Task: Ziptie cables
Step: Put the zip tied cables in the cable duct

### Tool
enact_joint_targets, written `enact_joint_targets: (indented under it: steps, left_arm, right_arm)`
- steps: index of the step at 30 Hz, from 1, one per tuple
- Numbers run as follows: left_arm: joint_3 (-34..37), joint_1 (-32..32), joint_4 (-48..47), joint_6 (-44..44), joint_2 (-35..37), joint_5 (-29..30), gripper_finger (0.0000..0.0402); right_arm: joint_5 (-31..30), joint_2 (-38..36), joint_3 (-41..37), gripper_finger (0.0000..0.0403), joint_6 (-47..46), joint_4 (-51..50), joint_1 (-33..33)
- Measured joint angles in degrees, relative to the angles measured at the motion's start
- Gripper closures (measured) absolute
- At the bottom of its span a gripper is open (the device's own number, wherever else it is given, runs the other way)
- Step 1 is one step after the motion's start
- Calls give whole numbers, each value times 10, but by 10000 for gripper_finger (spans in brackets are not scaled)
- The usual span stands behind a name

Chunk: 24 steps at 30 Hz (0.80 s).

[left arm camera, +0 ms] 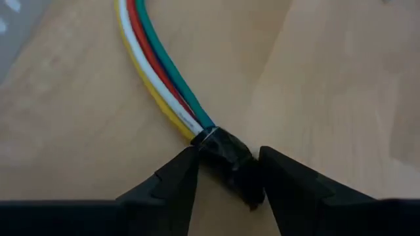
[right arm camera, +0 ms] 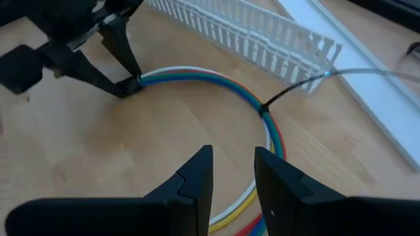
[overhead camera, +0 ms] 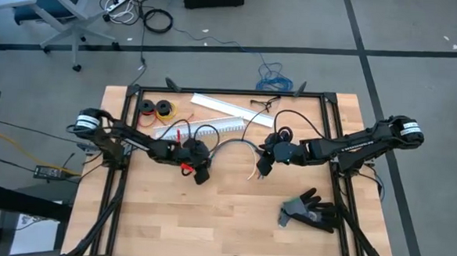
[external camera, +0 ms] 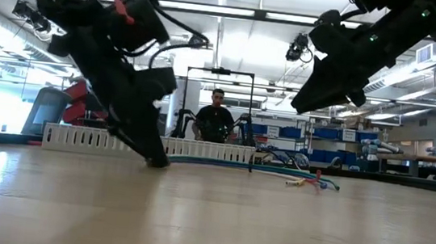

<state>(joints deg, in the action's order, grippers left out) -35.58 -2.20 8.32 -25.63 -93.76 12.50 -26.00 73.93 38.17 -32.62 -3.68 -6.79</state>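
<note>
Cables (overhead camera: 234,145), a bundle of thin blue, red, yellow and white wires, curve in an arch across the middle of the light wooden table (overhead camera: 231,222) in the high view, running from the left gripper (overhead camera: 202,176) up and over toward the right gripper (overhead camera: 262,167). In the left wrist view the left gripper's two dark fingers (left arm camera: 174,180) are still partly open around the black-wrapped end of the cables (left arm camera: 161,75), which fan away toward the upper left of that frame in yellow, white, red and teal strands. The low view shows this gripper (external camera: 156,158) at left of centre, its tip down at the tabletop. A thin black plastic ziptie (right arm camera: 298,84) is looped around the cables (right arm camera: 216,82) right of centre in the right wrist view, its free tail reaching off toward the right edge of the frame. The right gripper (right arm camera: 233,170) hovers above the arch of wires with its fingers a little apart, holding nothing. A white slotted plastic duct (overhead camera: 205,130) lies just beyond the arch, near the upper middle of the high view, with a flat white cover strip (overhead camera: 230,105) above it. Two small black wire spools (overhead camera: 156,107) sit at upper left of the table, and a black glove (overhead camera: 312,211) rests at lower right. In the low view a person (external camera: 215,118) stands far off behind the table, at centre frame.
</note>
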Motion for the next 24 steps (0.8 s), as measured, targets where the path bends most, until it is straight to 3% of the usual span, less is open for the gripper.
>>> enact_joint_targets:
  steps: [5, 10, 15, 21, 24]
  left_arm:
    - [-59, 0, -52, 18, -40, 25, 258]
    - [-122, -3, -168, 67, -42, 54, 362]
    - [-198, -14, -269, 124, -42, 89, 363]
    - [-298, -25, -451, 163, -42, 224, 363]
    - [-332, -24, -495, 179, -39, 265, 363]
  right_arm:
    - [0, 0, 0, 304, 22, 8, 8]
    - [0, 0, 0, 304, 34, 8, 13]
    - [0, 0, 0, 304, 64, 18, 14]
    - [1, 8, 0, 304, 117, 75, 16]
    - [28, 37, 0, 304, 147, 144, 22]
